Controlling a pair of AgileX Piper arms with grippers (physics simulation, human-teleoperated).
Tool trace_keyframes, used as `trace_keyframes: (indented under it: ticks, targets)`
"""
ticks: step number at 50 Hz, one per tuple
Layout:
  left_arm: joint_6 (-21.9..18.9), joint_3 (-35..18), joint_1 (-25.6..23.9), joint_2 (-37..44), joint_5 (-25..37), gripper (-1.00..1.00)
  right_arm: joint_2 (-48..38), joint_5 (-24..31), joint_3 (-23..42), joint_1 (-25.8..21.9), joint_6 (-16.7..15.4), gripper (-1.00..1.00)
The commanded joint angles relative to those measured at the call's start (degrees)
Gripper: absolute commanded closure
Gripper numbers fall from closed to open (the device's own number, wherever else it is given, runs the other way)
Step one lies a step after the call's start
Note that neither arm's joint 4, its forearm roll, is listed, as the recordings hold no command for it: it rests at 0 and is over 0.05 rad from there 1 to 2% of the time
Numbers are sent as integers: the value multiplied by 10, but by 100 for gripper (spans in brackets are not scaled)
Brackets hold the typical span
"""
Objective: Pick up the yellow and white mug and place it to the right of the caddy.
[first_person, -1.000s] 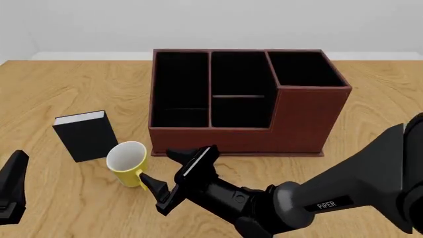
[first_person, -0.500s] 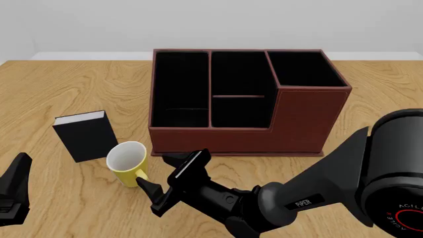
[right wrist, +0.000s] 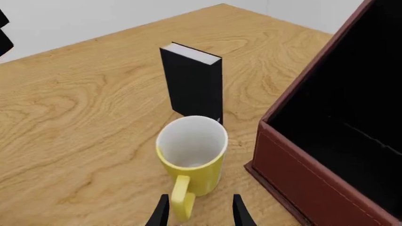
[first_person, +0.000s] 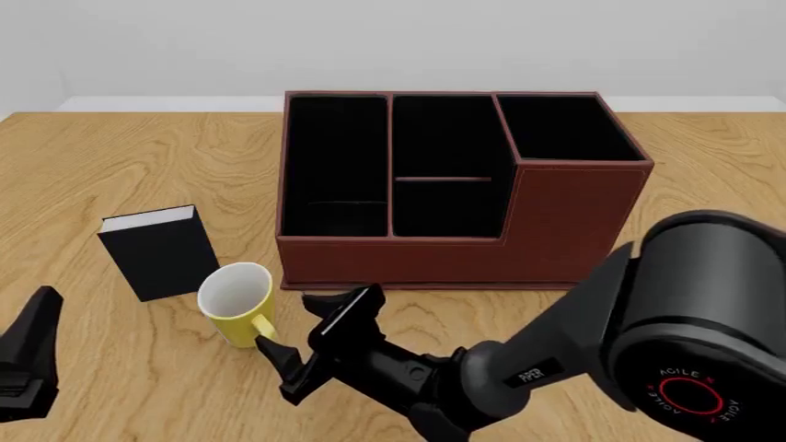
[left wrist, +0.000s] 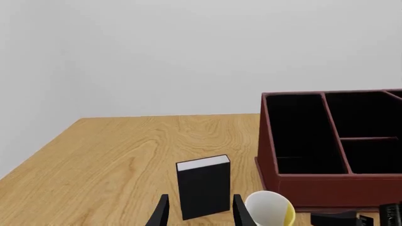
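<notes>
Black book (first_person: pixel 157 250) beside yellow mug (first_person: pixel 238 303)

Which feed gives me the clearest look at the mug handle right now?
The right wrist view: the mug handle sits between the open right pincer. The front view shows the handle nearly end-on. The left wrist view shows only the mug body, cut by the edge.

Left gripper (first_person: pixel 28 354): cropped at the front view's lower left edge; finger gap not readable.
Right gripper (right wrist: pixel 196 210): fingertips alone show at the wrist view's bottom edge.
Mug (left wrist: pixel 271 210): base cropped at the left wrist view's bottom.
Caddy (left wrist: pixel 326 186): right part cut off there; compartment floors lost in black.
Book (first_person: pixel 157 250): lower corner hidden behind the mug's rim, front view.
</notes>
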State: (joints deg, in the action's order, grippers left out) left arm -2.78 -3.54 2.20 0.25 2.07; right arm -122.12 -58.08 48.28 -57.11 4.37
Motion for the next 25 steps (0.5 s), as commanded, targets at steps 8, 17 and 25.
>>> trace_keyframes:
  ticks: [8,17,25]
  targets:
    - [2,5,0,2,-6,-100,-18,8,18,0,3,-100]
    - [3,8,-1,7,-11,-100,-25,11,24,0,3,-100]
    - [5,11,-2,2,-9,-100,-28,10,24,3,5,100]
